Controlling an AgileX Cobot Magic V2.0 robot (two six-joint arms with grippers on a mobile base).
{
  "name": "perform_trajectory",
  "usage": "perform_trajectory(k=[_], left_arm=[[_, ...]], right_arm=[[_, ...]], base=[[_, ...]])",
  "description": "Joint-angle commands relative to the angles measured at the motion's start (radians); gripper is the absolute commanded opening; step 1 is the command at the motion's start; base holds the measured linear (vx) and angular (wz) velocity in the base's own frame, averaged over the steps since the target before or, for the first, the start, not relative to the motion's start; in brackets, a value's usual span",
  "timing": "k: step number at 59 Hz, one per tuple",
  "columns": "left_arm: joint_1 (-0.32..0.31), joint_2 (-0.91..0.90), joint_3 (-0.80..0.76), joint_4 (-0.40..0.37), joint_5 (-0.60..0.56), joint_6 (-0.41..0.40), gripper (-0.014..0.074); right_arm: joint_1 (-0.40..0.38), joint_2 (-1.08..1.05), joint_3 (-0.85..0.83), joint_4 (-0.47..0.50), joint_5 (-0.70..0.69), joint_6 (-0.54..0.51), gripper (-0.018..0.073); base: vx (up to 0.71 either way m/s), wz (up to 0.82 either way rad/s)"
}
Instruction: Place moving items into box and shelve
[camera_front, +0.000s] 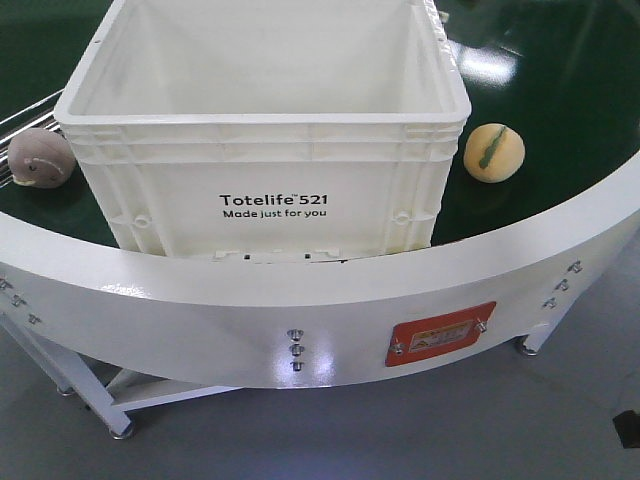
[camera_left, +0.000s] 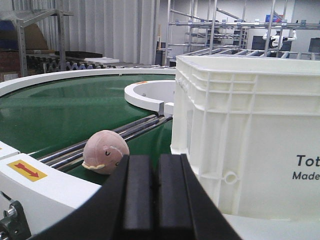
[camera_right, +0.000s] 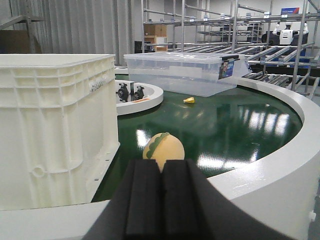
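Note:
The white box (camera_front: 262, 190) printed "Totelife 521" stands open on the green belt (camera_front: 570, 150), nothing showing inside. The pink-grey plush ball (camera_front: 40, 158) lies left of it against the metal rails; the yellow ball with green stripe (camera_front: 494, 152) lies to its right. In the left wrist view my left gripper (camera_left: 155, 165) is shut, empty, short of the pink ball (camera_left: 105, 151) and beside the box wall (camera_left: 245, 130). In the right wrist view my right gripper (camera_right: 161, 170) is shut, empty, with the yellow ball (camera_right: 163, 147) just beyond it. Neither gripper shows in the front view.
A white curved guard rim (camera_front: 300, 310) edges the belt in front. A clear plastic bin (camera_right: 182, 74) and a small yellow item (camera_right: 189, 100) sit farther round the belt. Steel rails (camera_left: 100, 140) run behind the pink ball. Shelving racks (camera_right: 240, 25) stand behind.

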Motion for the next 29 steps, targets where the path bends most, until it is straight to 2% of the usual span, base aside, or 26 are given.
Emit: perform_trajectory(k=[1,29], left_arm=[[0.003,-0.014,0.025,-0.003,-0.08,-0.009,-0.0013],[0.003,-0.014,0.025,-0.003,-0.08,-0.009,-0.0013]], right_arm=[[-0.006,-0.014,0.018,-0.001,-0.087,-0.011,-0.0015],[-0.006,-0.014,0.018,-0.001,-0.112,-0.011,-0.0015]], base=[[0.0,0.0],[0.0,0.0]])
